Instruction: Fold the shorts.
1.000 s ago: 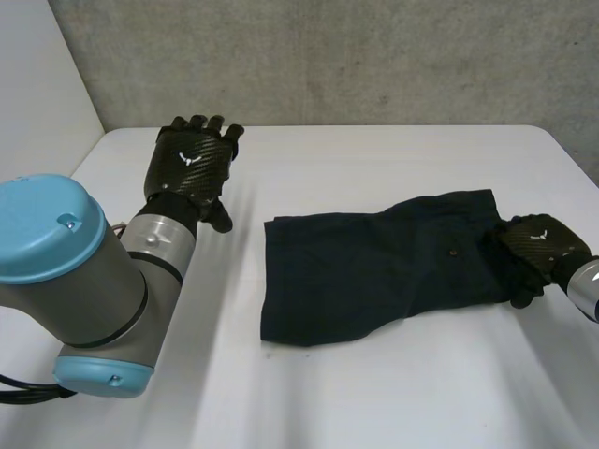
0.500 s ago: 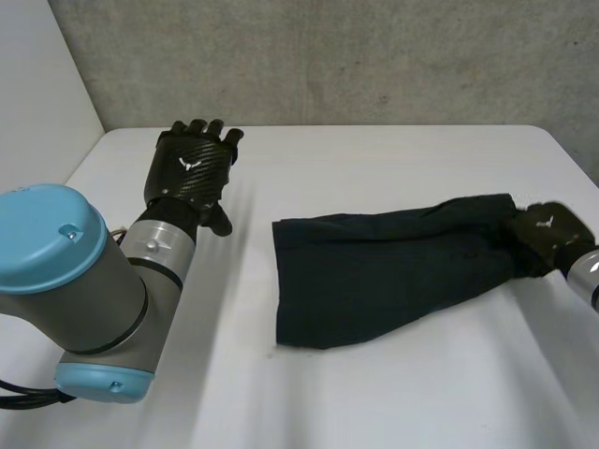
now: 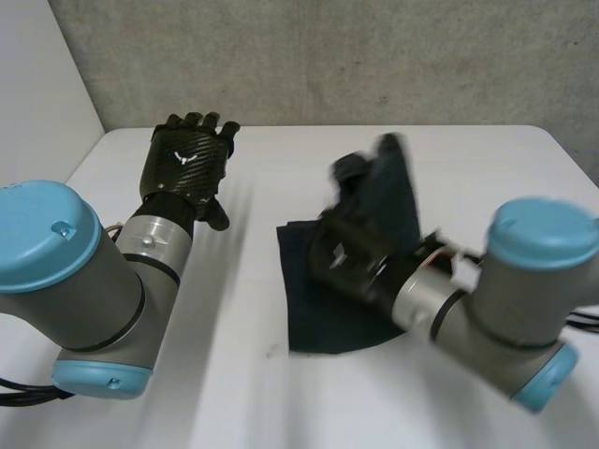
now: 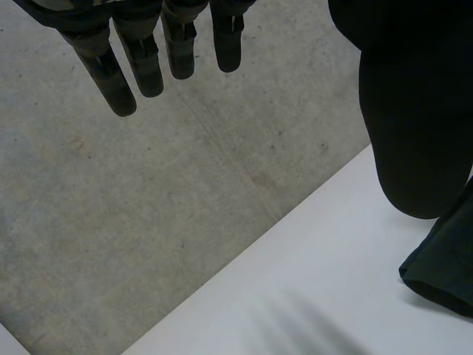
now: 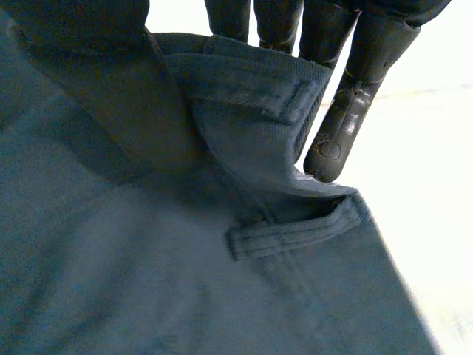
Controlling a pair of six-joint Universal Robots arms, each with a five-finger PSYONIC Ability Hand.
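Observation:
The dark navy shorts (image 3: 314,313) lie on the white table (image 3: 468,159), their left part flat. My right hand (image 3: 351,245) is shut on the waistband end and holds it raised above the flat part, with cloth (image 3: 393,187) standing up over the hand. In the right wrist view its fingers (image 5: 347,89) curl behind the waistband with its belt loops (image 5: 295,233). Off the cloth, at the table's back left, my left hand (image 3: 187,159) hovers open. Its fingers (image 4: 140,59) are straight, and an edge of the shorts (image 4: 443,274) lies beside them.
A grey concrete wall (image 3: 328,56) runs behind the table's far edge. My right arm's elbow (image 3: 533,290) reaches over the table's right half. My left forearm (image 3: 75,281) stands over the front left.
My right hand has closed on the waistband end and carried it from the far right up and leftward over the shorts. The left hand has stayed in place.

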